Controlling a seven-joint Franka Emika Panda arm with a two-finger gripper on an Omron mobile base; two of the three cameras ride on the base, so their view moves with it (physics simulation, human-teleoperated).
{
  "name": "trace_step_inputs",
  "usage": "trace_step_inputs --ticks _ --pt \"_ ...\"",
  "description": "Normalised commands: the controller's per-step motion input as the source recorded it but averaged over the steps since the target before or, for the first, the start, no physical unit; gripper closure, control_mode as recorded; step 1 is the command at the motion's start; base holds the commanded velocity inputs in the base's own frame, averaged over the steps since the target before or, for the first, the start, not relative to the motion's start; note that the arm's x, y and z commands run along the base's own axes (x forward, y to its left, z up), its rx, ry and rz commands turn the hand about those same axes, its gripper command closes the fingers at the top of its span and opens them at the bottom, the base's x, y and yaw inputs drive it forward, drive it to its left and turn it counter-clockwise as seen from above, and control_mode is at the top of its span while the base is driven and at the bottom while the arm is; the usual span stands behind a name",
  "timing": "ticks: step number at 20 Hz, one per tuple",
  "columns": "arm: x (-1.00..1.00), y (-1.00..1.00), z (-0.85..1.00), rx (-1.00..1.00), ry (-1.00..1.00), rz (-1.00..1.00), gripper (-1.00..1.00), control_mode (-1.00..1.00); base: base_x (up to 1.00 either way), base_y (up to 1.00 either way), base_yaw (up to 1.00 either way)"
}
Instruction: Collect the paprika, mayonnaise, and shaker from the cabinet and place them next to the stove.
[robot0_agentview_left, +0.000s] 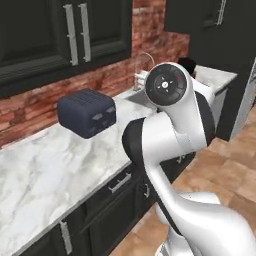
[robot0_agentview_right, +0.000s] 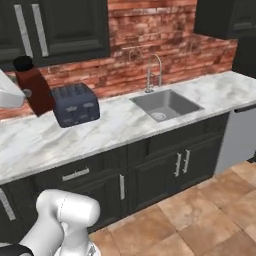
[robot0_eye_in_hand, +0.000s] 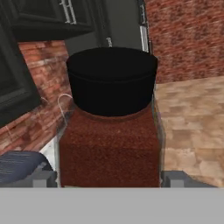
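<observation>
One bottle in the tool, two things yet to fetch

One item, the paprika (robot0_eye_in_hand: 109, 127), sits between the tool's (robot0_eye_in_hand: 108, 178) two finger tips in the hand view, its red-brown body filling the gap from one tip to the other and its black cap pointing away from the camera; the tool stands wide and pinches the bottle by its body, the tips touching its sides; the bottle's long axis runs along the line of the hand, so whichever way the hand tilts, the bottle tilts with it. From the right base view the paprika (robot0_agentview_right: 34, 87) hangs above the counter (robot0_agentview_right: 125, 125), tilted a little, just beside the toaster (robot0_agentview_right: 75, 104) and in front of the brick wall; the sink (robot0_agentview_right: 167, 104) lies well apart to the right. Black cabinet (robot0_agentview_right: 55, 27) doors with silver bar handles hang above. My judgement: the carry is under way, and the coming move depends on bringing that long axis upright before the base meets the counter, lest the bottle tip when released.
</observation>
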Motion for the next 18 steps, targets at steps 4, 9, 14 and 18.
trace_step_inputs --ticks 4,9,14,18 --pt "0.0 0.0 0.0 0.0 0.0 0.0 1.0 1.0 0.02 -0.13 -0.7" --pt "0.0 0.0 0.0 0.0 0.0 0.0 1.0 1.0 0.0 -0.07 -0.75" --pt "0.0 0.0 0.0 0.0 0.0 0.0 1.0 1.0 0.0 0.0 -0.75" --pt "0.0 0.0 0.0 0.0 0.0 0.0 1.0 1.0 0.0 0.0 -0.75"
